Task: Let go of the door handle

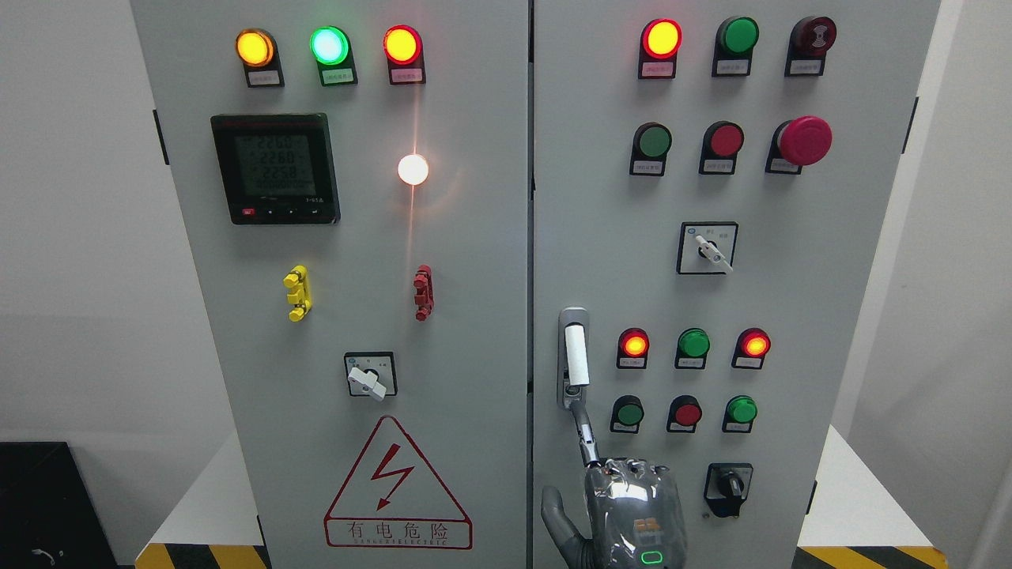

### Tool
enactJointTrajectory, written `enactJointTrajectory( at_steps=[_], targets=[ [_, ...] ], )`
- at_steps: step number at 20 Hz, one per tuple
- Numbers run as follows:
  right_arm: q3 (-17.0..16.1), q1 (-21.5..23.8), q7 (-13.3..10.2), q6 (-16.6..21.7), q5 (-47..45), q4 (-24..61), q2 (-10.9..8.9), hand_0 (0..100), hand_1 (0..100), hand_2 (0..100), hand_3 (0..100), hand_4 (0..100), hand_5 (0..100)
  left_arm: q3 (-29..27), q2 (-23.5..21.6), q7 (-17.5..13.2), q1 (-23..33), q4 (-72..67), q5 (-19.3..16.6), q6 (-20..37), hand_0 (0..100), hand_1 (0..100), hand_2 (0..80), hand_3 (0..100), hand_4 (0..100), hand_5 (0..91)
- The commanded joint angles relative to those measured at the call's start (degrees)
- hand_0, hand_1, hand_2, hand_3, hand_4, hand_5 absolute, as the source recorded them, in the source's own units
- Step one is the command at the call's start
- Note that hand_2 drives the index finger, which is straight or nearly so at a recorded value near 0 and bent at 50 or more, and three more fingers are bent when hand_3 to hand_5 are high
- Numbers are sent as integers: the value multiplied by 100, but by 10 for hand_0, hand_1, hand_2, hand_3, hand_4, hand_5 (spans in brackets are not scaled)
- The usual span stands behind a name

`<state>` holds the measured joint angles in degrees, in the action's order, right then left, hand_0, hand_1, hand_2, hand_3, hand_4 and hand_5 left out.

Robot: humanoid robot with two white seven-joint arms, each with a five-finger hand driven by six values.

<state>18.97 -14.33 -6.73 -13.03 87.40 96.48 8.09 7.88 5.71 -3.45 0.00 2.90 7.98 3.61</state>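
1. Grey electrical cabinet point(474, 237) fills most of the head view. It has two doors, shut, with a vertical seam just right of centre.
2. Left door point(340, 261): top row of three lit lamps, amber, green and red. Below them is a black digital meter point(274, 168) with a lit display, digits too blurred to read. A bright white lamp point(413, 169) sits right of the meter. Further down are a yellow clip and a red clip, then a rotary switch, then a red-bordered triangular warning sign point(398, 488) with a lightning bolt.
3. Right door point(791, 276): a lit red lamp at top, green and red push buttons in rows, and a red mushroom stop button point(804, 141). A white-levered selector switch point(708, 248) sits mid-door and a black knob switch point(728, 490) low on the right.
4. One robot hand point(624, 506) rises from the bottom edge at mid-frame; it is the right hand. Index finger is extended upward, thumb is out to the left, other fingers are curled down. It grips nothing.
5. Door handle point(575, 357): upright white lever in a silver housing, at the left edge of the right door. The fingertip point(579, 411) reaches the housing's lower end, below the white lever; contact cannot be confirmed.
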Motion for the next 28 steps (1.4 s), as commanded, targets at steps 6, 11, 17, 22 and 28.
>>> enactJointTrajectory(
  at_steps=[6,11,17,22,28],
  targets=[
    [10,-9,-13,3,40,46,0,519,313,34,1000,1000,1000,3,0,2,114,0,-7,-1,120,556,0,0,0,0],
    [10,-26,-13,11,49,116,-9,519,312,34,1000,1000,1000,3,0,2,114,0,2,-1,120,556,0,0,0,0],
    [19,-26,-13,20,66,187,0,519,312,36,1000,1000,1000,3,0,2,114,0,2,-1,120,556,0,0,0,0],
    [27,-26,-13,20,75,231,0,519,312,42,1000,1000,1000,3,0,2,114,0,-7,-1,120,556,0,0,0,0],
    [45,-26,-13,20,75,283,-9,519,312,92,1000,1000,1000,-6,0,2,114,0,-7,-1,120,556,0,0,0,0]
  ],
)
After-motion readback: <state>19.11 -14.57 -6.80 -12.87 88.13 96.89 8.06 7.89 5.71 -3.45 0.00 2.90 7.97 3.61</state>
